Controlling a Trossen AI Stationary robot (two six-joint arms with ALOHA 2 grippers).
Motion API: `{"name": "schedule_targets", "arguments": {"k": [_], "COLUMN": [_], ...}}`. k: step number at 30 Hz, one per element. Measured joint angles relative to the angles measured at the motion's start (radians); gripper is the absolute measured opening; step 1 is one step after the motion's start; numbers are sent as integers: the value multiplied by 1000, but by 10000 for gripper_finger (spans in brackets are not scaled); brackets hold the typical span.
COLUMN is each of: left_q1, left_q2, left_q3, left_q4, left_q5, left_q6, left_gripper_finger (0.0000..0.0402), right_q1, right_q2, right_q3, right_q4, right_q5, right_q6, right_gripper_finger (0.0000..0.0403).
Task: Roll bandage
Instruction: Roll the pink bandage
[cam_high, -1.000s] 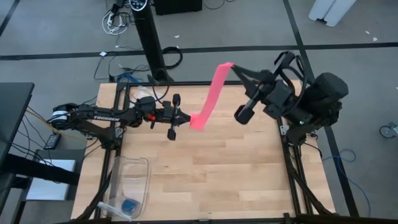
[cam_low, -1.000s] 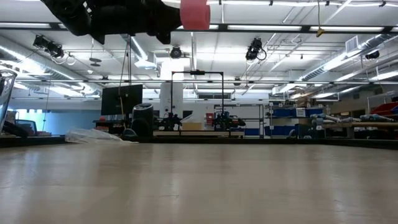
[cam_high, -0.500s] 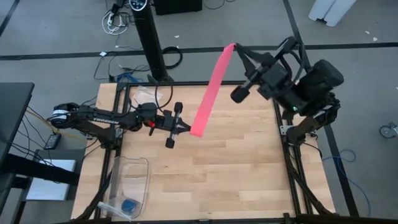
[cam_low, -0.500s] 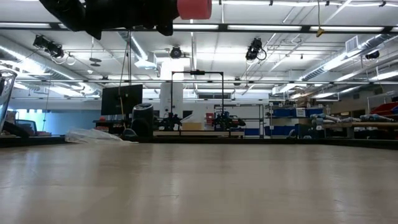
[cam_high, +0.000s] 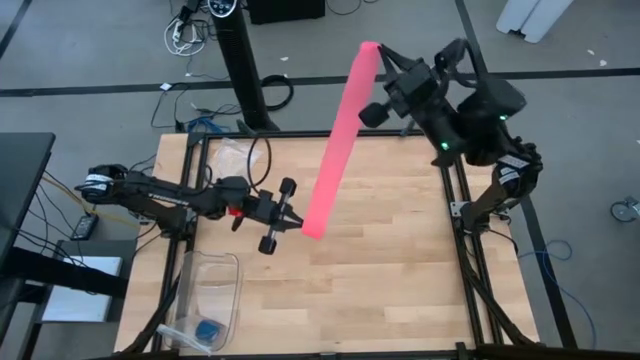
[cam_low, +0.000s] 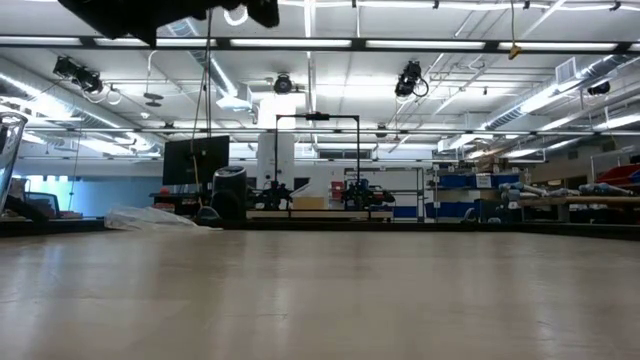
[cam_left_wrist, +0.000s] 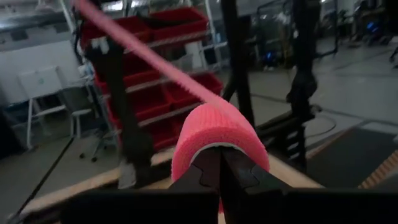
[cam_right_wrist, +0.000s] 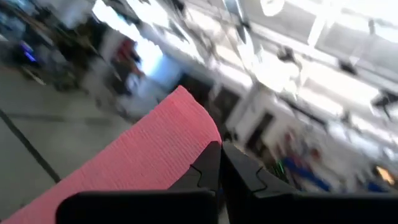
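Note:
The bandage (cam_high: 338, 140) is a long bright pink strip stretched in the air above the table, from the far edge down toward the middle. My right gripper (cam_high: 376, 52) is shut on its upper end, high beyond the table's far edge. My left gripper (cam_high: 293, 226) is shut on its lower end over the table's middle left. There the bandage curls into a small roll (cam_left_wrist: 217, 134) around the fingertips. In the low view only a dark arm (cam_low: 150, 12) shows at the top, and no bandage. My left gripper has the bandage's rolled lower end (cam_left_wrist: 214, 127) wrapped over its shut fingertips. The fingers lie about level, pointing toward the table's right. The strip (cam_left_wrist: 149, 59) runs taut away from the roll, clear of the table. My right gripper pinches the bandage's upper end (cam_right_wrist: 186, 140) between its two fingertips, near one edge of the strip. The strip hangs away from the fingers, flat and drawn straight, lifted clear.
A clear plastic container (cam_high: 212, 288) with a small blue object (cam_high: 208, 330) stands at the table's near left. A clear plastic bag (cam_high: 236, 150) lies at the far left corner. Black frame rails (cam_high: 470, 280) run along the table's sides.
My left gripper has gone toward the table's near edge with the rolled end. My right gripper has swung toward the far edge and turned, carrying the upper end. The strip between them has grown longer and straighter. The pink roll has left the low view's top.

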Motion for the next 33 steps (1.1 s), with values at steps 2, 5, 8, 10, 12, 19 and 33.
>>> {"name": "schedule_targets", "arguments": {"k": [2,5,8,10,12,19,33], "left_q1": [-18,-38,-51,-52,-52,-44,-14], "left_q2": [-1,-9,-10,-18,-23,-48,-137], "left_q3": [18,46,64,76,91,127,208], "left_q4": [6,-8,-16,-30,-29,-100,-249], "left_q5": [0,-1,-19,-19,-19,-22,-30], "left_q6": [-3,-22,-46,-72,-90,-140,-158], "left_gripper_finger": [0,0,0,0,0,0,0], "right_q1": [-20,-29,-31,-32,-34,-61,60], "right_q2": [2,7,9,9,9,-10,-88], "right_q3": [0,0,0,0,0,0,-350], "right_q4": [-88,-274,-435,-528,-616,-905,-1005], "right_q5": [67,140,148,149,150,-147,-407], "right_q6": [72,220,367,446,542,878,1127], "right_gripper_finger": [25,50,79,96,105,81,3]}}
